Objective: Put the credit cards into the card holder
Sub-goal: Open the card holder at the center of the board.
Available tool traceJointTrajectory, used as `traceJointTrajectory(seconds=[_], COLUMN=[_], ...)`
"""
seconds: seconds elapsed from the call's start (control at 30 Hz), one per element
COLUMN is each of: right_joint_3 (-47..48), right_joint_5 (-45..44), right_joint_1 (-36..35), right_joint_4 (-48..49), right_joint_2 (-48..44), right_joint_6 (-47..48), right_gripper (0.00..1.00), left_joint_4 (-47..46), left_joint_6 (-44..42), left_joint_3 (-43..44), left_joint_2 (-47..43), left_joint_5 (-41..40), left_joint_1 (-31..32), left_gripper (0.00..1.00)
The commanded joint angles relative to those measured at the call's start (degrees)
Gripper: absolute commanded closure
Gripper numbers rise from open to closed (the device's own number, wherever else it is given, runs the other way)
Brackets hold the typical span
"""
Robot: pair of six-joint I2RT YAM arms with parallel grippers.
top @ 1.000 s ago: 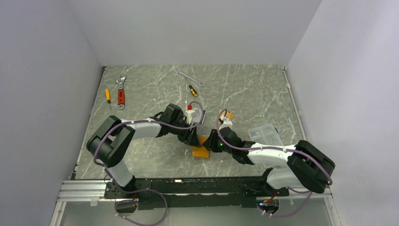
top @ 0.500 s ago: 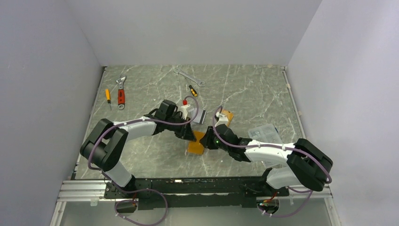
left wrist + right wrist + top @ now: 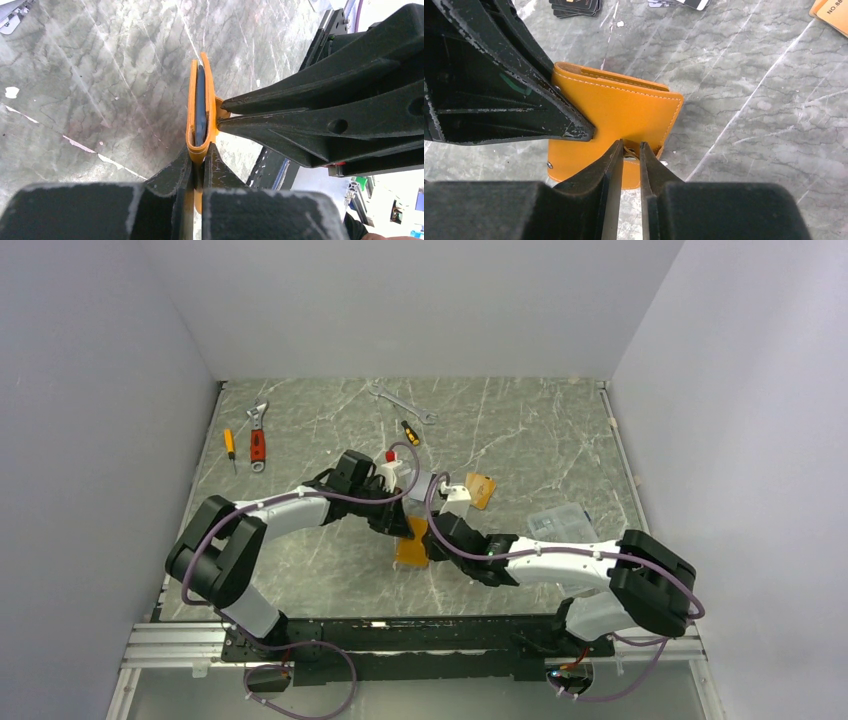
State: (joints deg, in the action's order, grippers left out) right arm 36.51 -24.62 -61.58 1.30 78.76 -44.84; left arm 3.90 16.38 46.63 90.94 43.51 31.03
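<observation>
Holder [image 3: 614,107]: folded shut, held tilted off the table [image 3: 540,430], mid-table between my two arms.

Left gripper [image 3: 199,156]: fingers pressed onto the holder's folded end, one on each cover. Firm pinch.

Right gripper [image 3: 631,150]: fingers drawn close, pinching the snap tab [image 3: 220,112] on the holder's side. The left wrist view shows both tips meeting on it.

Progress: early, by my reckoning. Edge-on, the left wrist view shows only a dark lining between the covers. I cannot tell whether any card is inside. The cards I can see all lie loose on the table:
- orange card [image 3: 480,488], just beyond my right wrist
- silver cards [image 3: 679,3], past the holder
- dark cards [image 3: 574,6], a small stack beside the silver ones

Left to do: free the tab, spread the covers, lay the holder flat or keep it braced, then pick the cards up and slide each into a pocket.

Around: wrench [image 3: 258,440] and yellow screwdriver [image 3: 229,445] far left; spanner [image 3: 403,403] and small screwdriver [image 3: 410,432] at the back; clear box [image 3: 565,522] by my right arm. All stand apart from the holder.

In the way: both grippers are busy with the holder, so neither is free for a card. My wrists crowd each other over it. Flat cards on smooth stone will likely be hard to lift.
</observation>
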Motion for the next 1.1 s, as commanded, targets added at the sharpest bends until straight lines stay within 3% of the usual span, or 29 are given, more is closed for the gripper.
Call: traceJointTrajectory(seconds=[0.0,0.47,0.63,0.83,1.07], right_joint_3=[-0.63,-3.68,1.72,3.10,8.71], right_joint_5=[-6.98,-11.22,-13.37,-16.09,-15.46], right_joint_1=[-1.65,-3.16,-4.86,-9.40,-10.46], right_joint_4=[-8.31,-13.69,-9.17,6.98,5.67], right_joint_2=[-1.97,-9.20,-6.63,0.69,7.24], right_joint_6=[0.65,-0.42,7.48,23.95,27.26], right_gripper=[1.00,1.00,0.67,0.53,0.47], left_joint_4=[0.16,-1.29,-1.94,-3.44,-6.07], left_joint_6=[-0.76,2.19,4.68,9.11,12.69], left_joint_3=[1.46,0.24,0.52,-0.26,-0.58], left_joint_2=[-2.95,-3.13,-2.42,-1.08,0.74], left_joint_5=[-4.52,-4.66,-2.00,0.76,4.35], left_joint_1=[-2.16,-4.82,-4.76,-4.85,-6.57], left_gripper=[1.00,1.00,1.00,1.00,1.00])
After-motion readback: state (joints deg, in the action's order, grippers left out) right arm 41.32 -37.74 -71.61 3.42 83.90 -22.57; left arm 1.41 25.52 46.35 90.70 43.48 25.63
